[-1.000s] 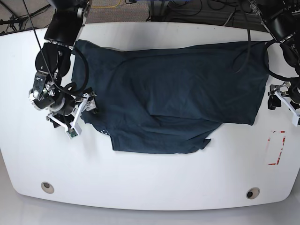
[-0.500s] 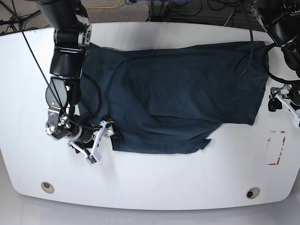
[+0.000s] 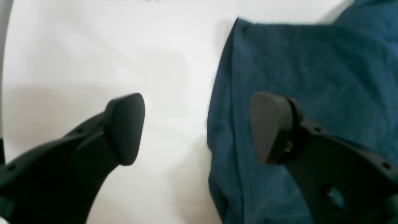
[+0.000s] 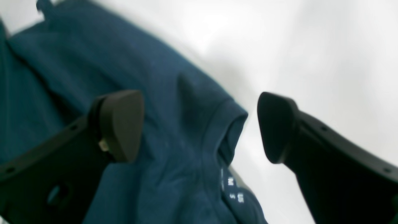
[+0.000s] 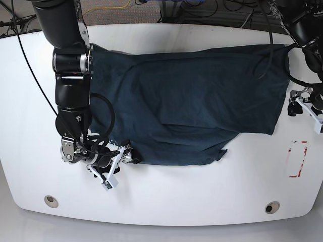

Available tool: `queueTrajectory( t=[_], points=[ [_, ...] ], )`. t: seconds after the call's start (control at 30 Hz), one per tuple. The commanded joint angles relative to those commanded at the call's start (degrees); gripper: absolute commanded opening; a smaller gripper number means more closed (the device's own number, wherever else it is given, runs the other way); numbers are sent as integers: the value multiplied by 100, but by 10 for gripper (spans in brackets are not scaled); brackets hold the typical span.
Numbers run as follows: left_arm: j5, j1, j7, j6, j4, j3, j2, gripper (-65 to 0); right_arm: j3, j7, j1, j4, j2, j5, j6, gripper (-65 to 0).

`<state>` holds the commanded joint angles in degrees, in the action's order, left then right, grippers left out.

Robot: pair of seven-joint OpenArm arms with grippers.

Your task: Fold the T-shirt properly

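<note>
shirt [image 5: 192, 106] lies spread on our counter [image 5: 161, 196]. right tool [image 4: 199, 124] gapes wide, straddling its collar corner at the near left edge. left tool [image 3: 197, 127] gapes too, straddling the shirt's right edge.

Counter [image 5: 166, 196]: white, bare along the whole near strip below the T-shirt [image 5: 192, 101], apart from two small round insets near the front corners; passage there is unobstructed.

Left of the T-shirt: the right arm's black links stand over the cloth's left edge, blocking approach from that side. Right end effector [image 5: 115, 169] sits at the T-shirt's lower-left corner, jaws spread; in the right wrist view one finger lies over cloth, the other over bare counter, the collar edge between them.

Right of the T-shirt: left end effector [image 3: 199, 127] straddles the cloth's edge, jaws apart. A red-marked patch [image 5: 297, 159] lies on the counter nearby. Cables hang over the T-shirt's upper-right corner.
</note>
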<state>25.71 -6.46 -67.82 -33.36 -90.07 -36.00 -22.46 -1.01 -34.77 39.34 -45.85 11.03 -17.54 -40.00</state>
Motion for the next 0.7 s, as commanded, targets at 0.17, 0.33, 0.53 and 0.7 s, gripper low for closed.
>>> queueTrajectory(
  t=[0.17, 0.33, 0.53, 0.7],
  points=[
    [0, 9, 0, 0, 0, 0, 0, -157, 9, 651, 9, 492, 0, 0, 0, -106],
    [0, 9, 0, 0, 0, 0, 0, -157, 9, 949, 9, 844, -9, 229, 0, -106],
    [0, 9, 0, 0, 18, 0, 0, -157, -26, 1196, -132, 888, -123, 870, 0, -163],
    [0, 9, 0, 0, 35, 0, 0, -157, -26, 1275, -352, 853, -141, 1073, 0, -341]
  ],
)
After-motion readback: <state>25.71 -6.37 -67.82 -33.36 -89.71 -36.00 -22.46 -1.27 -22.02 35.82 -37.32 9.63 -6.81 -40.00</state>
